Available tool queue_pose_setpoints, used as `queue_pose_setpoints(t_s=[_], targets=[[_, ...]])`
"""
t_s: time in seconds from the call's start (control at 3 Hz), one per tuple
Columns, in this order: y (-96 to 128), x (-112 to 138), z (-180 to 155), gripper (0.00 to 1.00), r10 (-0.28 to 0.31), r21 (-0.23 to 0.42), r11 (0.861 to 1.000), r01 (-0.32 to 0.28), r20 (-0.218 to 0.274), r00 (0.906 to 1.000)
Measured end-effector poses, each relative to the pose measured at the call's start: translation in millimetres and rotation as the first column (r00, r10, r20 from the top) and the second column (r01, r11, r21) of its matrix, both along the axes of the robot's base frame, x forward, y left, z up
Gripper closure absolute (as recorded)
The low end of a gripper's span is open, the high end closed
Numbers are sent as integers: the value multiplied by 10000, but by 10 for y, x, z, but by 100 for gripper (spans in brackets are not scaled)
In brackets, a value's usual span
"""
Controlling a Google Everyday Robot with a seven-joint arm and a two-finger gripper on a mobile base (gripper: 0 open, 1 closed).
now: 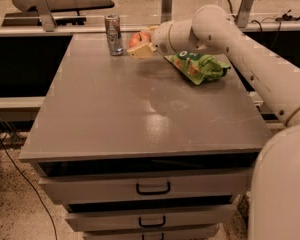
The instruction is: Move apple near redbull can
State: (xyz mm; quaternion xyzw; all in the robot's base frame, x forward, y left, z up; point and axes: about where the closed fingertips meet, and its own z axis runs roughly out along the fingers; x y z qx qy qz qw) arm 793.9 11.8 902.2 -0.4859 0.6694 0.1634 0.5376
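Observation:
The redbull can (113,34) is a slim silver-grey can standing upright left of centre near the back edge of the grey table top (140,109). My gripper (140,45) is at the back of the table, just right of the can, and is shut on the apple (138,38), a red-orange fruit held between pale fingers (141,51). The apple sits low, close to the table surface, a short gap from the can. Whether it touches the table I cannot tell. My white arm (230,39) reaches in from the right.
A green snack bag (197,66) lies on the table just right of the gripper, under the arm. The table is a drawer cabinet with dark handles (153,188). A glass partition and rail (165,4) run along the back edge.

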Motion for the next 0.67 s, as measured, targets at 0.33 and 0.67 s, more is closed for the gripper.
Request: queue_pose_setpoints(t_s=[0.33, 0.67], targets=[[95, 397, -139, 99, -403, 122, 9991, 403, -11, 9992], [139, 585, -251, 78, -691, 141, 9975, 695, -287, 9972]])
